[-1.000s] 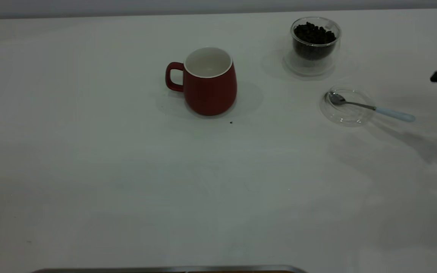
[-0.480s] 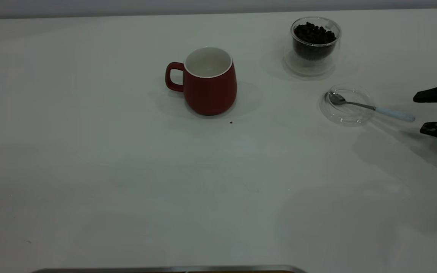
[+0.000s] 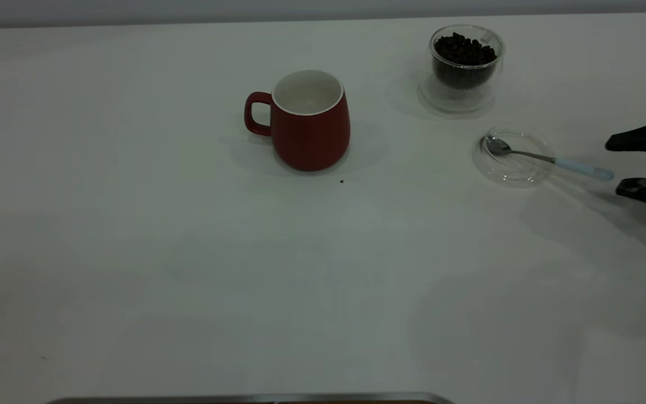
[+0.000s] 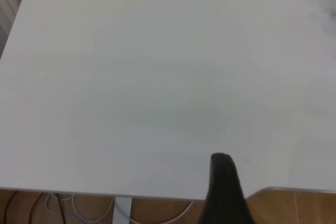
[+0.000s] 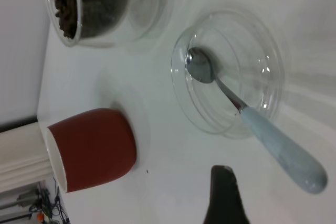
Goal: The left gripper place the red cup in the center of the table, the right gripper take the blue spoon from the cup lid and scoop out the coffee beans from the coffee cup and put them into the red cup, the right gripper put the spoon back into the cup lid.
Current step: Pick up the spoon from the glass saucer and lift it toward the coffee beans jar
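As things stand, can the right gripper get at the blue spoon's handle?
Probably yes. The right gripper is open beside the pale handle end of the blue spoon, which juts past the cup lid rim, with nothing between them.

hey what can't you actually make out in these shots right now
- Right tool: exterior view's right edge cuts it off; only two spread fingers show.
- Left tool: absent from the exterior view; the left wrist view shows one finger, so its state is unclear.
- Red cup: its bottom is hidden behind the near wall.
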